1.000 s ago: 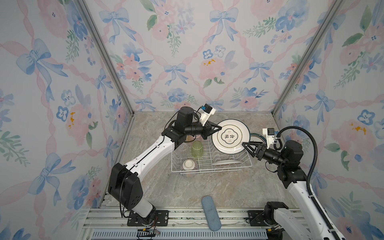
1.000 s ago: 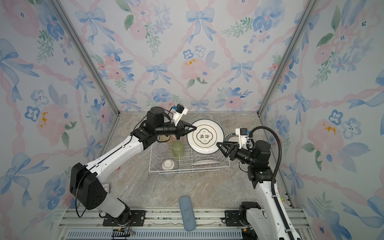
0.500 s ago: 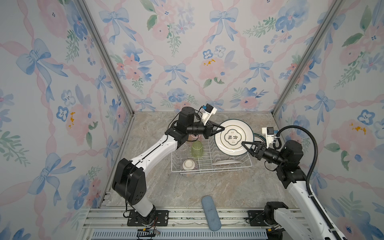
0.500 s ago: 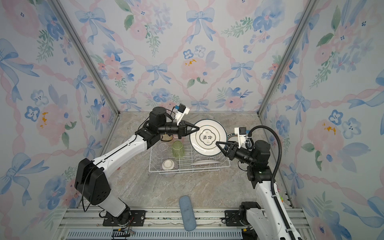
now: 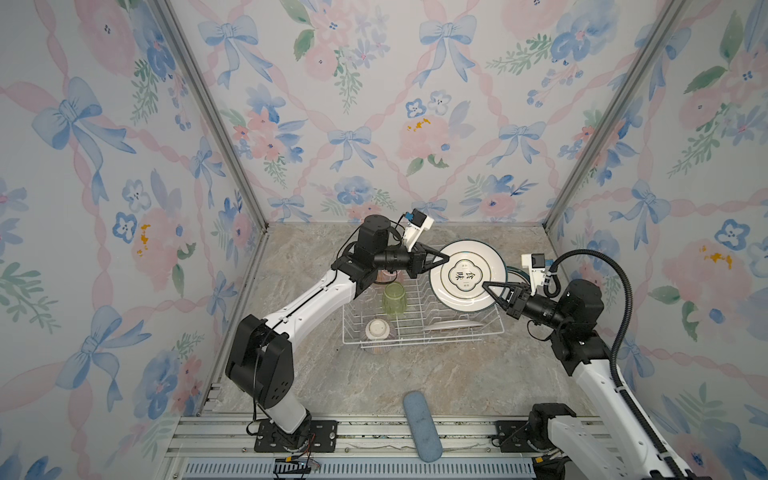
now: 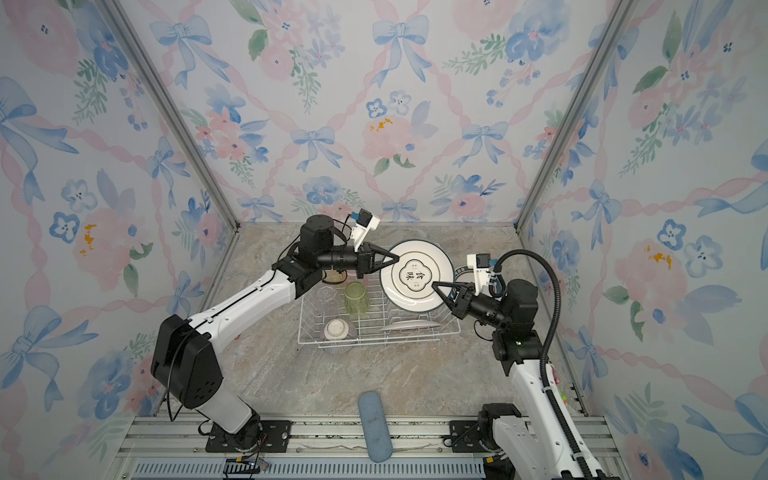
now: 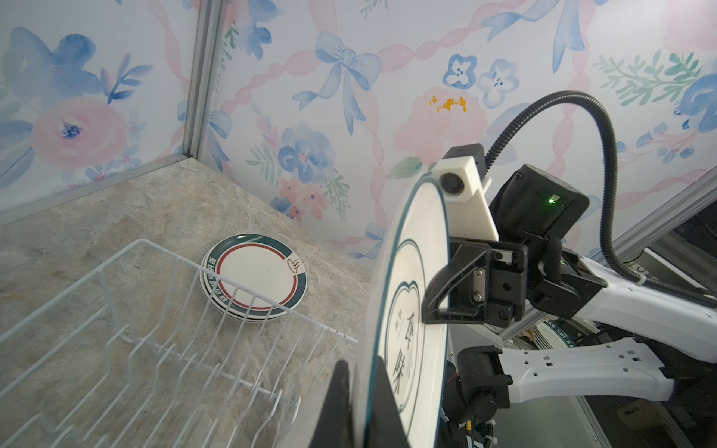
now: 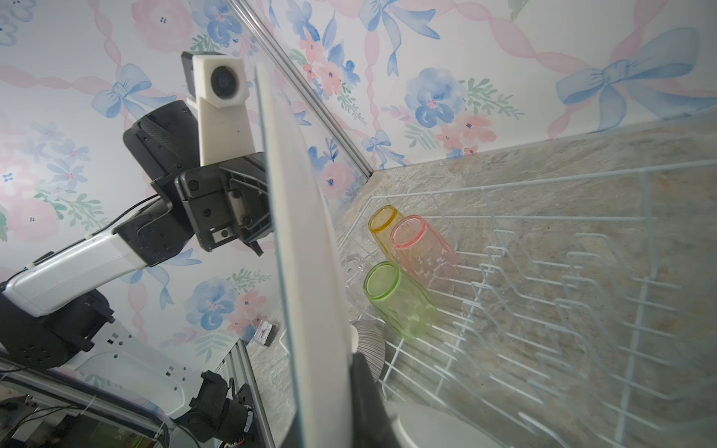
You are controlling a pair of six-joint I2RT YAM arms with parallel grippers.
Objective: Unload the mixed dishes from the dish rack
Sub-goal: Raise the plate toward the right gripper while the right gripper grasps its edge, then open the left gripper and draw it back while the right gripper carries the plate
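Two grippers share one white plate (image 5: 467, 274), held upright above the dish rack's (image 5: 419, 309) right end. The left gripper (image 5: 446, 258) is clamped on its far left rim; the right gripper (image 5: 486, 285) is pinched shut on its near right rim. In the rack, a green tumbler (image 5: 394, 298) stands near the middle, a striped bowl (image 5: 377, 331) sits upside down toward the near left corner, and another plate (image 5: 453, 325) stands on edge along the near edge.

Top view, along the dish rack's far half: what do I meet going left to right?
Green tumbler → left claw → held plate, upright above the rack and pinched at opposite rims by both claws → right claw.
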